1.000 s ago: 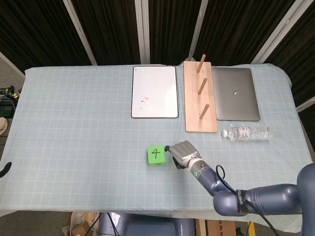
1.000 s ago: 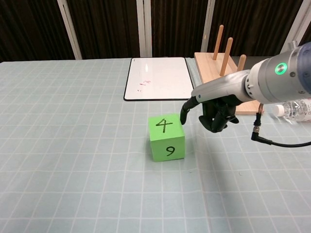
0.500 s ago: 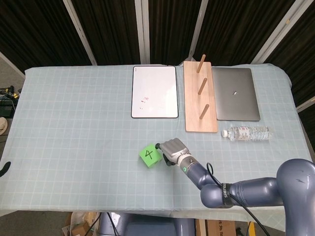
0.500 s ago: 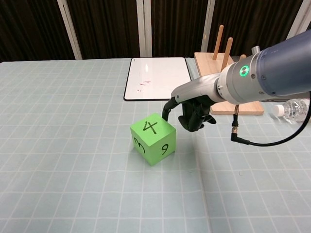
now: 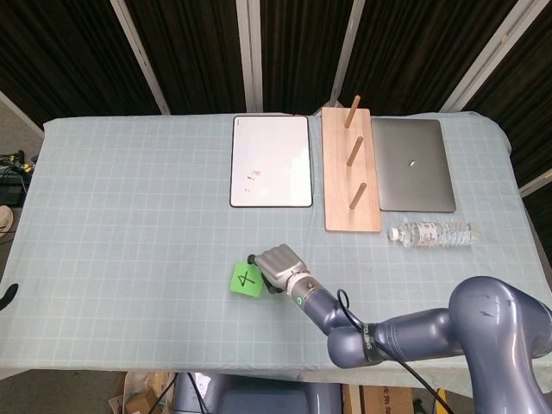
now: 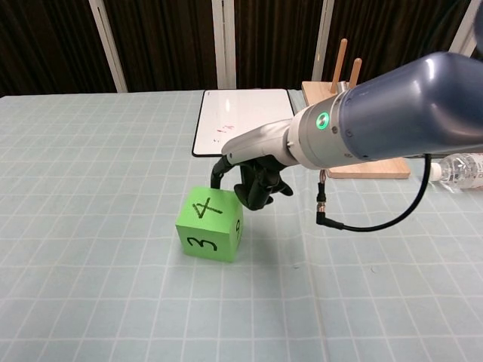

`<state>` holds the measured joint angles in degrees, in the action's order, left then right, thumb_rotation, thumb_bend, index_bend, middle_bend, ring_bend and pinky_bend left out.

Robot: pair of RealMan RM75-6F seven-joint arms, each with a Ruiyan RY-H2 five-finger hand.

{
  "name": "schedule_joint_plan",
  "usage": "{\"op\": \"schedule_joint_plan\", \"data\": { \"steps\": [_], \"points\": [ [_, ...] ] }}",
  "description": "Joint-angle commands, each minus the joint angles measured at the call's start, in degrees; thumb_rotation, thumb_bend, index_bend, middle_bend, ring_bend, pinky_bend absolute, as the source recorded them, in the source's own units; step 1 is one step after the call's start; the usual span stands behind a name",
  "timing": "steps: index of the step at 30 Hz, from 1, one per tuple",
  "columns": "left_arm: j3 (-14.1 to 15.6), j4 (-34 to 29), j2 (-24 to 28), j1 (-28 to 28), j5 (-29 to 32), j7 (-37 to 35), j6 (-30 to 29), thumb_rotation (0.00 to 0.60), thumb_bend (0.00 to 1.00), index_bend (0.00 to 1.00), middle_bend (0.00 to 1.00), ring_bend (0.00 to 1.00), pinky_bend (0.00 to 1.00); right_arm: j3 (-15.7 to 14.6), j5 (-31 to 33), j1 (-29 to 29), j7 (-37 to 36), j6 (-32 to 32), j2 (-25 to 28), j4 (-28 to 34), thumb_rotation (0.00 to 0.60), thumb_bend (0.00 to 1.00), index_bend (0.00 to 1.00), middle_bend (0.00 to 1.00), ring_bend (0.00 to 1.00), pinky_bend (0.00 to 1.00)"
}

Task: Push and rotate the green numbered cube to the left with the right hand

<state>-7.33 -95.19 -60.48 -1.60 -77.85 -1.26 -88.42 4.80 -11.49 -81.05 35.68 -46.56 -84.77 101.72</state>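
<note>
- Pushing with curled, empty fingers, the right hand (image 6: 253,181) touches the cube (image 6: 209,225) at its far right top corner, left of table centre.
- Contact that high could slip off or tip it.
- Left hand unseen.

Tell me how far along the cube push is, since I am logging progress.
Done: the cube stands turned, its 3 face toward the chest camera, 4 on top. In hand: the right robot hand has a fingertip at the cube's upper right edge. Left: any further push leftward; how much is unclear.
</note>
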Motion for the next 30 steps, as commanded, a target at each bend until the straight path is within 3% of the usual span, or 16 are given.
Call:
{"op": "schedule_joint_plan", "data": {
  "steps": [1, 20, 30],
  "points": [
    [-0.09, 0.03, 0.04, -0.05, 0.16, -0.17, 0.13, 0.600, 0.31, 0.11, 0.01, 0.00, 0.00, 0.56, 0.83, -0.91, 0.08, -0.26, -1.39, -1.44, 0.600, 0.82, 0.22, 0.83, 0.85, 0.69],
    [-0.14, -0.09, 0.30, 0.00, 0.44, -0.62, 0.35, 0.600, 0.31, 0.11, 0.01, 0.00, 0.00, 3.22, -0.68, -3.35, -1.12, -0.26, -4.57, -1.37, 0.600, 0.82, 0.22, 0.83, 0.85, 0.69],
    [-0.34, -0.17, 0.39, 0.17, 0.78, -0.76, 0.08, 0.600, 0.31, 0.11, 0.01, 0.00, 0.00, 2.26, 0.06, -4.28, -0.37, -0.37, -3.72, -0.01, 0.600, 0.82, 0.22, 0.83, 0.85, 0.69]
  ]
}}
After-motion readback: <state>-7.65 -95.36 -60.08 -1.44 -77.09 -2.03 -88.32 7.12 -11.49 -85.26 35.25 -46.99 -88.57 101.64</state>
